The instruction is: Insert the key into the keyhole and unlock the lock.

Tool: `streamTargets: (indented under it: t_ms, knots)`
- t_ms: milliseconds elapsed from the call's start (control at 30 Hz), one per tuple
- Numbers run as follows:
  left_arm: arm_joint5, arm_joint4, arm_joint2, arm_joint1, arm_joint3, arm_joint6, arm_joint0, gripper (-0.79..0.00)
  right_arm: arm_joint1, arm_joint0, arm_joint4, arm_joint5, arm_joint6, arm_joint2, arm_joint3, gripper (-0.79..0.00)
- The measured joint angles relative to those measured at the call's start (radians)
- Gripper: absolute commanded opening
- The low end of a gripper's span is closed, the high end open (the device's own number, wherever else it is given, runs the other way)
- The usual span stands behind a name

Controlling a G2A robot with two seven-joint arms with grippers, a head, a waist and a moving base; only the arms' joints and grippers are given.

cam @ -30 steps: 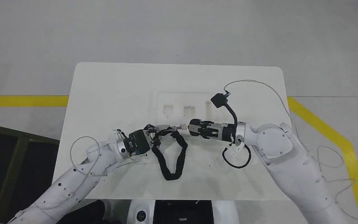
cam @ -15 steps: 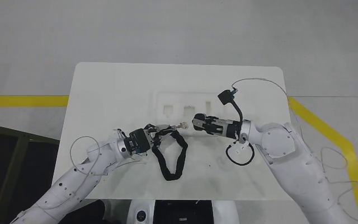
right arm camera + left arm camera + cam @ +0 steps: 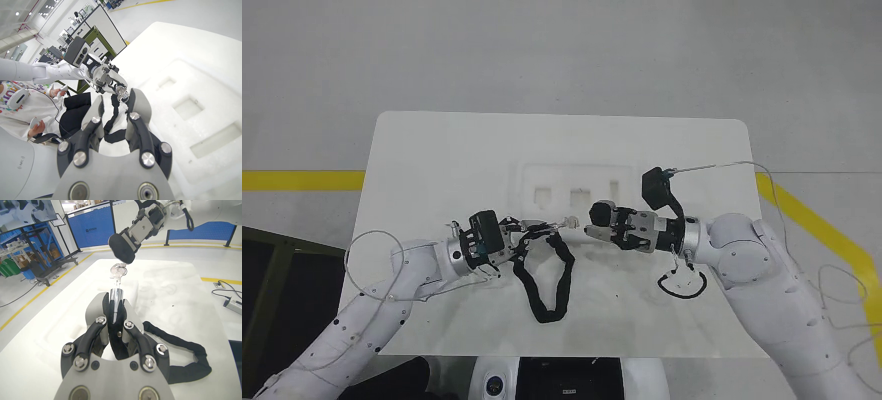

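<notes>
The lock has a chrome cylinder [image 3: 116,297] and a black cable loop [image 3: 548,290] that lies on the table. My left gripper [image 3: 527,233] is shut on the cylinder and holds it well above the table. A silver key [image 3: 118,272] sticks out of the keyhole at the cylinder's end, also visible as the key [image 3: 567,224] in the top view. My right gripper [image 3: 592,217] hovers just beyond the key's head, open, with nothing between its fingers. In the right wrist view the key [image 3: 122,92] lies close to one fingertip [image 3: 137,98], in front of the left gripper [image 3: 111,83].
A white foam tray [image 3: 542,180] with several shallow recesses lies on the table just behind the two grippers. The black cable loop [image 3: 189,351] trails toward the table's near edge. A thin grey wire [image 3: 712,166] arcs over the right arm.
My right gripper has come off the key and drawn back a little, and its wrist has turned. The key stays in the keyhole. My left arm has shifted slightly, still holding the lock.
</notes>
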Motion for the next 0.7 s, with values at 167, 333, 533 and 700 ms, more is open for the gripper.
streamTargets:
  t_ms: [167,333,533,700]
  knots:
    - [-0.083,-0.030,-0.018,-0.001,0.000,-0.043,-0.016,-0.785,0.000,0.000,0.001,0.002,0.001,0.000,0.000,0.000]
    - [-0.164,-0.055,-0.030,-0.002,0.008,-0.081,-0.038,-0.785,0.000,0.000,0.001,0.002,0.001,0.000,0.000,0.000]
    - [-0.234,-0.087,-0.036,-0.008,0.024,-0.097,-0.067,-0.785,-0.002,0.004,-0.127,-0.109,-0.075,0.005,-0.013,0.000]
    - [-0.269,-0.098,-0.041,-0.012,0.035,-0.108,-0.084,-0.785,-0.012,0.007,-0.370,-0.261,-0.254,0.017,0.003,0.000]
